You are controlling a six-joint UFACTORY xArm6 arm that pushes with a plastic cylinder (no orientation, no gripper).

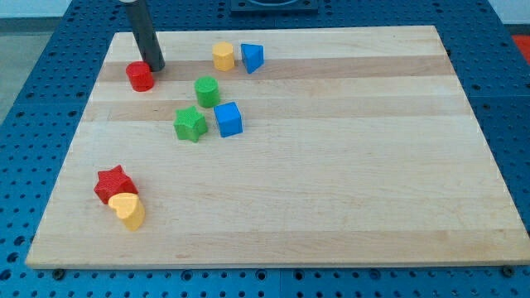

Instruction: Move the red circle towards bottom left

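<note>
The red circle [140, 76] sits near the top left of the wooden board [331, 190]. My tip [155, 67] is right beside it, at its upper right edge, touching or nearly touching it. The dark rod rises from there to the view's top.
A yellow block [222, 56] and a blue triangle [252, 57] lie at the top. A green circle [206, 90], a green star [190, 124] and a blue cube [228, 119] cluster right of the red circle. A red star [113, 183] and a yellow heart [127, 210] lie bottom left.
</note>
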